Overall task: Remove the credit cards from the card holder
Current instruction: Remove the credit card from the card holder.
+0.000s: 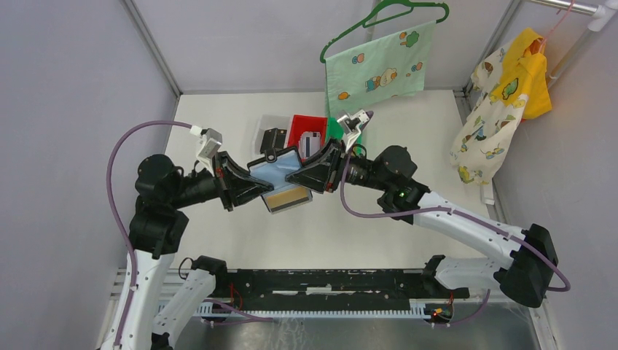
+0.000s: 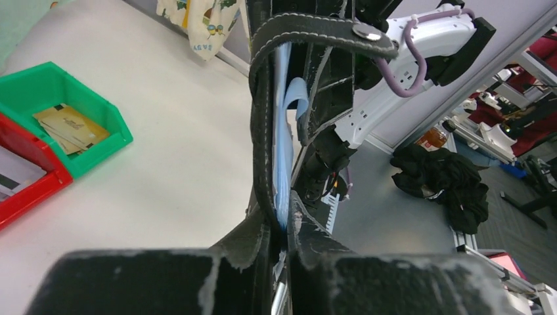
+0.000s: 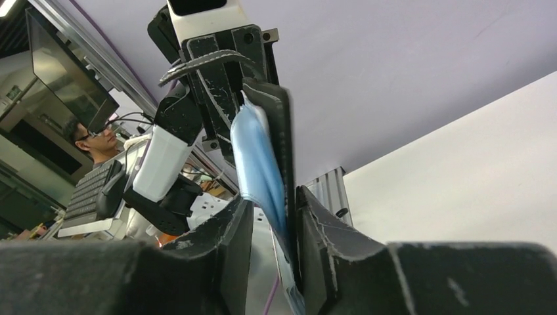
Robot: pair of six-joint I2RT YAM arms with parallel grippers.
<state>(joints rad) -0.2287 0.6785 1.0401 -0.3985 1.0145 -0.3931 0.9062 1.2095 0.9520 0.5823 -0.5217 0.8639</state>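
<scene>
Black leather-like folding card holder (image 1: pixel 275 173) is held in the air above the white desk (image 1: pixel 218 240), spread open between the two arms. In the top view its long axis runs from far to near, between the two grippers. The grey-blue lining (image 1: pixel 280 172) is turned up toward the camera. The small snap tab (image 1: pixel 271 154) lies at the far edge, and a tan-gold credit card (image 1: pixel 288 198) shows at the near edge. Whether that card sits in a pocket cannot be told. In both wrist views the card holder (image 2: pixel 263 131) is seen edge-on and upright, with white stitching along the black edge and the tab (image 2: pixel 315 29) arched over the top.

The left side is pinched by the left gripper (image 1: pixel 248 182), whose jaws are seen pressed together on the leather in the left wrist view (image 2: pixel 281 239). The right side is set between the narrow jaws of the right gripper (image 1: pixel 310 173). In the right wrist view (image 3: pixel 274 200) a slit of space is seen beside the lining, so whether it is clamping cannot be told.

Farther back on the desk, a clear plastic bin (image 1: pixel 273 135), a red plastic bin (image 1: pixel 297 125) and a green plastic bin (image 1: pixel 335 130) are set side by side. More credit cards (image 2: pixel 69 128) are seen lying in the green one. Behind them a pale green printed cloth (image 1: pixel 379 69) is hung on a green hanger (image 1: pixel 397 9).
</scene>
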